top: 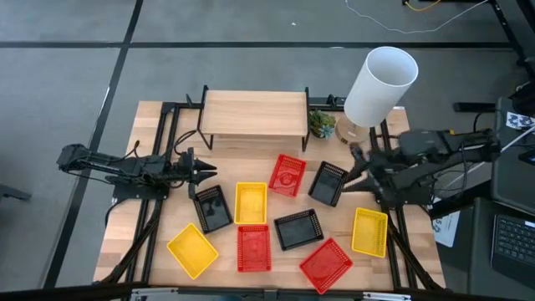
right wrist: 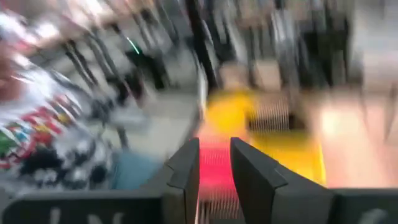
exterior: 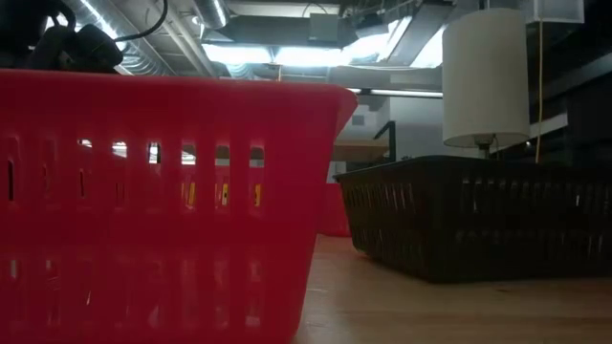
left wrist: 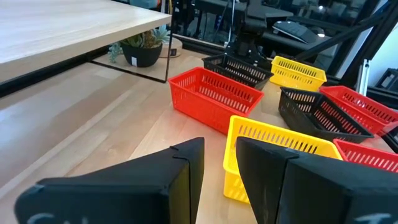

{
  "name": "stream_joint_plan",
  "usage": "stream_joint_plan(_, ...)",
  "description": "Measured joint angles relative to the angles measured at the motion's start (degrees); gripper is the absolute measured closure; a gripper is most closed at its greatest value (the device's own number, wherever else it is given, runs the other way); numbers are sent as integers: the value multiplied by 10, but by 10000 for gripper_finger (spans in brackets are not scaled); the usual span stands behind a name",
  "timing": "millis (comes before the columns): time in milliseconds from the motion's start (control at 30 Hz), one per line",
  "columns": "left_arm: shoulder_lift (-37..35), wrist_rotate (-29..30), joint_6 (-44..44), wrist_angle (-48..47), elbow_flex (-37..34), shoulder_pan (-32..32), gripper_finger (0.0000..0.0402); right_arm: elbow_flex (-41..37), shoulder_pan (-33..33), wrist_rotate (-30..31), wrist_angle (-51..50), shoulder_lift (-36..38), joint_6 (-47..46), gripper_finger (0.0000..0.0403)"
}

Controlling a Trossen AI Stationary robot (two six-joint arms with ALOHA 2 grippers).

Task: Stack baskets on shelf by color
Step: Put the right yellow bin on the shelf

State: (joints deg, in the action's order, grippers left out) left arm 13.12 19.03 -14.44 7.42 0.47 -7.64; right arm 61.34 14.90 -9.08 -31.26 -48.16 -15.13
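Nine baskets (top: 252, 202) scatter across the worktop (top: 150, 217), shelf (top: 253, 113) at twelve o'clock. Left hand (top: 207, 171) and right hand (top: 358, 165) slightly apart, holding nothing.

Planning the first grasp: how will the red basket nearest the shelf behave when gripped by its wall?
The red basket looks like thin perforated plastic, so probably light and slightly flexible at the wall. Its flat base suggests sliding, not rolling. Being shallow and empty, it seems unlikely to tip.

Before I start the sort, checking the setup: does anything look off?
Nothing damaged or spilled. All nine baskets lie scattered at odd angles on the table, colors mixed, and the shelf holds none.
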Motion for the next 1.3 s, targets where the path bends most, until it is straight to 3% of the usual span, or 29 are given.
stream_joint_plan(200,0,0,0,-1,0,0,315,86,5,34,-351,-120,-252,312)
stream_joint_plan(400,0,0,0,-2,0,0,315,83,61,15,-440,-183,-374,312)
stream_joint_plan(767,0,0,-1,-5,0,0,315,78,264,16,-406,-262,-582,312)
stream_joint_plan(933,0,0,-2,-5,0,0,315,78,343,65,-338,-292,-680,312)
stream_joint_plan(1067,0,0,-4,-5,0,0,315,78,380,107,-279,-316,-731,312)
stream_joint_plan(1300,0,0,-4,-5,0,0,315,78,404,155,-223,-361,-733,312)
